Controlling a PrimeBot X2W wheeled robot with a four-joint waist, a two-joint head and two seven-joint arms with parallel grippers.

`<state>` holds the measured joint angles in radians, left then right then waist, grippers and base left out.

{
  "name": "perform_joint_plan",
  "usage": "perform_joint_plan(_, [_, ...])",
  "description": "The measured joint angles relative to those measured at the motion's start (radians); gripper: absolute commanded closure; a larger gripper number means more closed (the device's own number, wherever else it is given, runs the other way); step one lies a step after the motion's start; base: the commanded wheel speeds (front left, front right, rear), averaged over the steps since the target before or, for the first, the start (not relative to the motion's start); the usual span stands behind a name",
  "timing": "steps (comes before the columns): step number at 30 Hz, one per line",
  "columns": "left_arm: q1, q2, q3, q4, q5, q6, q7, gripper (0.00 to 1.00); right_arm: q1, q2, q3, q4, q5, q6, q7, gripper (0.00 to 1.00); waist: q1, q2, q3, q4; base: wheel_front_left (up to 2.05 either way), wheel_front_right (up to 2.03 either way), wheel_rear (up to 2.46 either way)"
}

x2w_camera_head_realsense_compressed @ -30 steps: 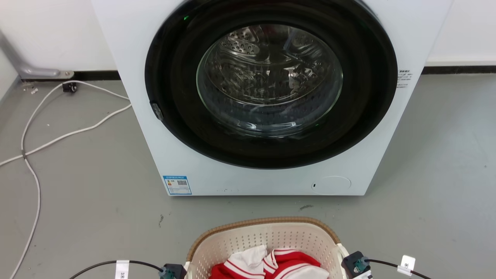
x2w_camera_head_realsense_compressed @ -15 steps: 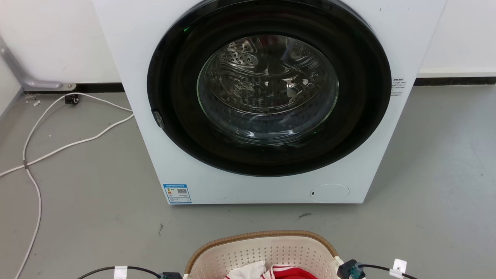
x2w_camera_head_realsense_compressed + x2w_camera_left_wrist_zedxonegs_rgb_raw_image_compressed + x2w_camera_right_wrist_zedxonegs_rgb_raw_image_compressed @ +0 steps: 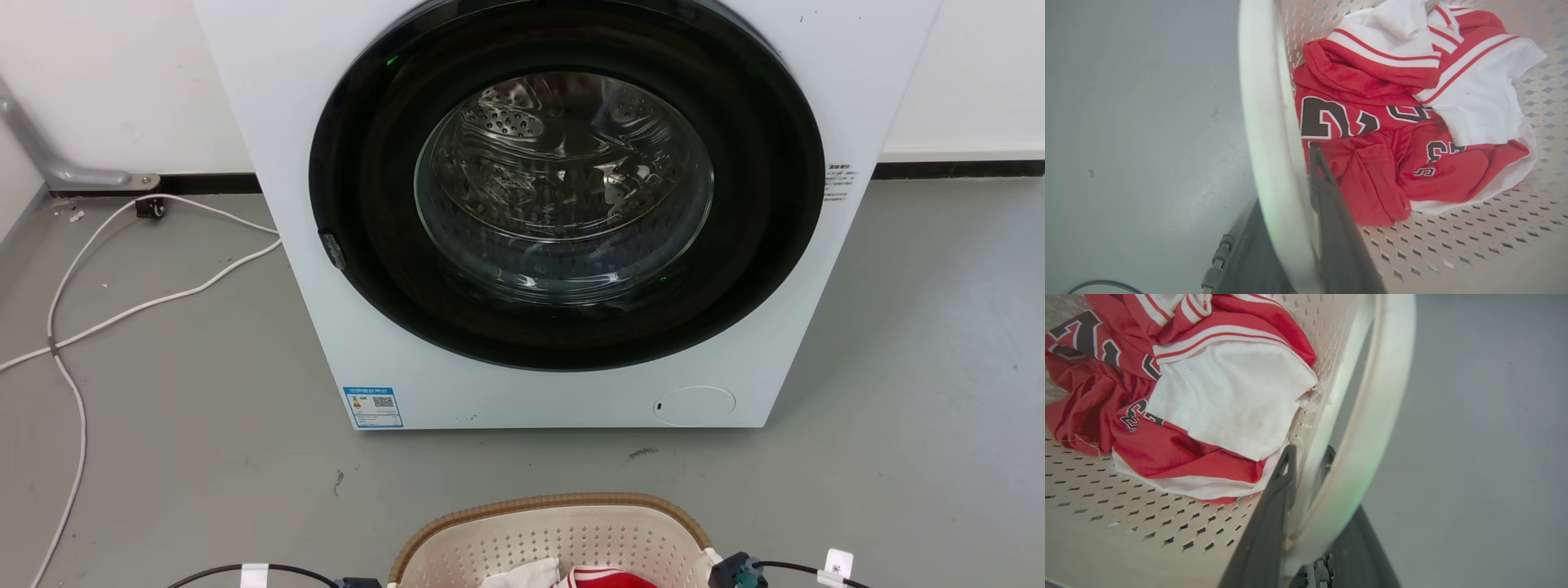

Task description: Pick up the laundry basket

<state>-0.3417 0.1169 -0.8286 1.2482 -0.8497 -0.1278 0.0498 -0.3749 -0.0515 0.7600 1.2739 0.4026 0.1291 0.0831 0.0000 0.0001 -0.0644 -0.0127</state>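
Left gripper and right gripper each clamp a handle of the basket; if either slips, I'd tip the shirt out.

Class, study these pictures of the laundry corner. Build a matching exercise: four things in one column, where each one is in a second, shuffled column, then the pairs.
1 washing machine
2 cable
3 shirt
4 laundry basket

A inside the laundry basket
B lying on the floor, left of the washing machine
C behind the laundry basket, round door facing the camera
D at the head view's bottom edge, before the washing machine

Pairs: 1-C, 2-B, 3-A, 4-D
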Motion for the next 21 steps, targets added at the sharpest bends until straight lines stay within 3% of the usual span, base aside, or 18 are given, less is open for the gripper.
perform_joint_plan(21, [-0.001, 0.004, -0.053, 0.002, -0.053, 0.000, -0.018, 1.00, -0.009, 0.000, 0.048, 0.012, 0.047, 0.000, -0.004, 1.00, 0.0000, 0.0000, 0.002, -0.002, 0.00, 0.00, 0.00])
